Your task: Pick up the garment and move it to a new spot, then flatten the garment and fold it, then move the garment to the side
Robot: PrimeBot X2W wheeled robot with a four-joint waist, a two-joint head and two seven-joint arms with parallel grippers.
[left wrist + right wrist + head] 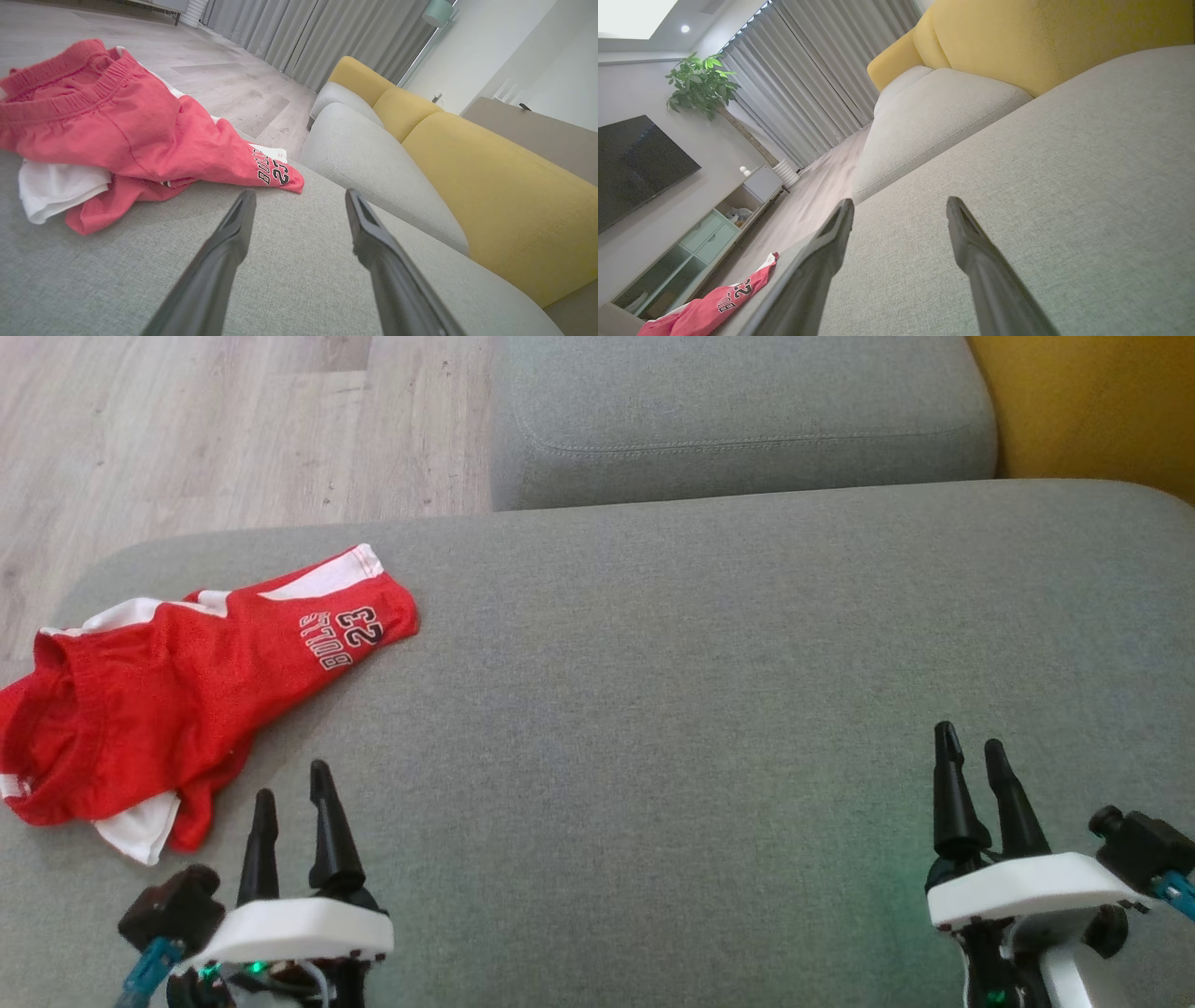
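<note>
Head view: the red-and-white garment point(177, 700) lies crumpled at the left end of the grey sofa cushion point(672, 709), near the left claw point(293, 780), which stands open and empty. The right claw point(968, 735), also open, hovers well apart from it.

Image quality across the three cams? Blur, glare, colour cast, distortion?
Head view: even, soft light; the print on the red shorts is legible; green glow on the sofa cushion by the right end effector. Left wrist view: wide-angle tilt, shorts washed to pink, left end effector soft up close. Right wrist view: strongly tilted, ceiling light blown out, right end effector soft too.
</note>
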